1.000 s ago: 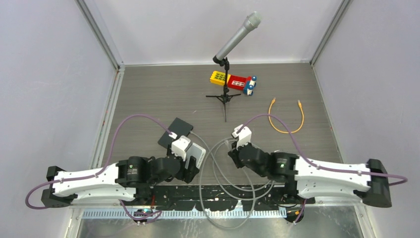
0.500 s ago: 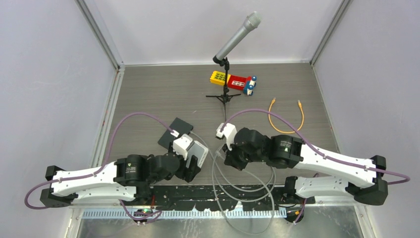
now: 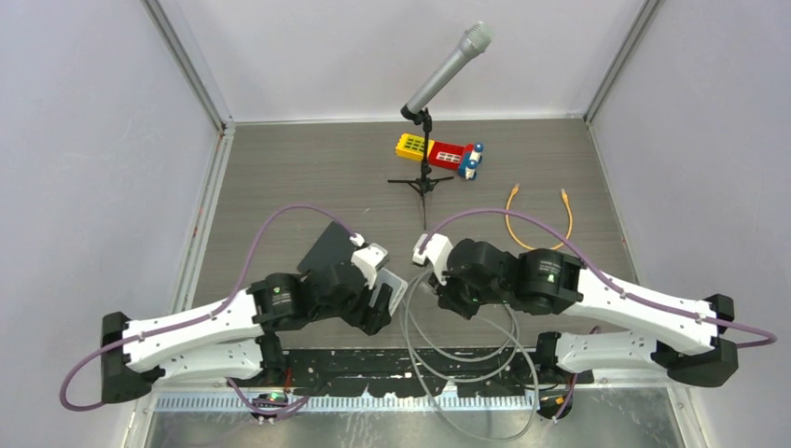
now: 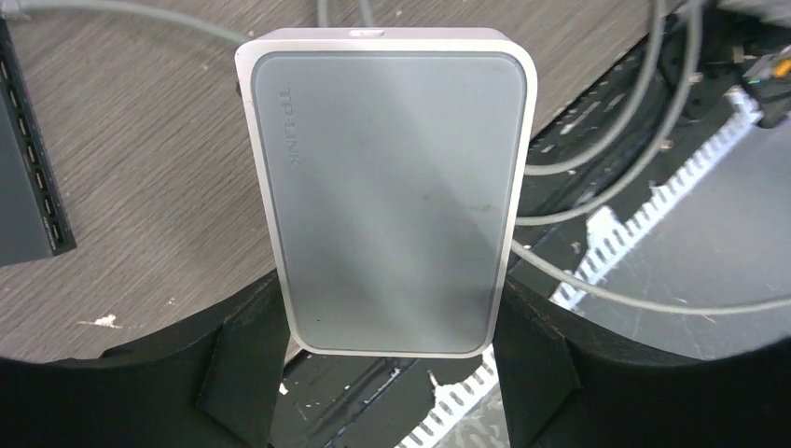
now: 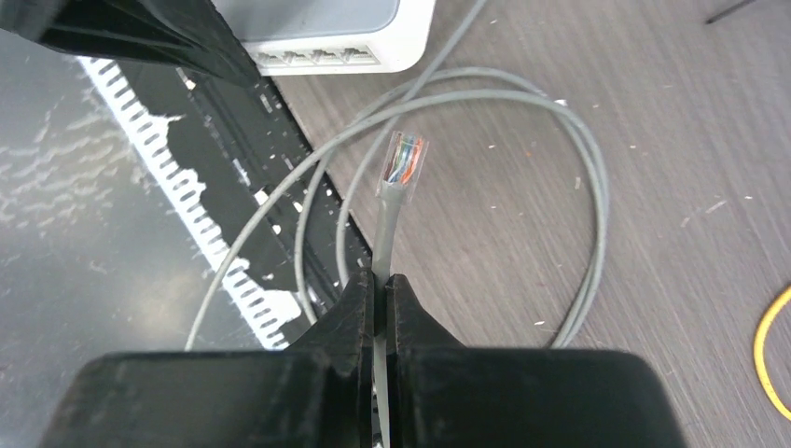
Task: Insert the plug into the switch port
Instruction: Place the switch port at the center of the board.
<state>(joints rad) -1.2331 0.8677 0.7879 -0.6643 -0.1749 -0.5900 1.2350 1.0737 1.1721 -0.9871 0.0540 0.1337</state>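
left gripper (image 4: pixel 387 369) clamped on both long sides of the white switch (image 4: pixel 387 187), right gripper (image 5: pixel 381 289) pinched tight on the grey cable (image 5: pixel 384 229) just behind the plug (image 5: pixel 403 159), plug aimed toward the switch's port row, close-ish, not touching

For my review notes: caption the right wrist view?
Right hand pinches grey cable behind its clear plug, short of the white switch; not yet inserted.

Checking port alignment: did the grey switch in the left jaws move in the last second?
Yes. The grey switch has shifted right in the top view, away from the stationary black box beside it.
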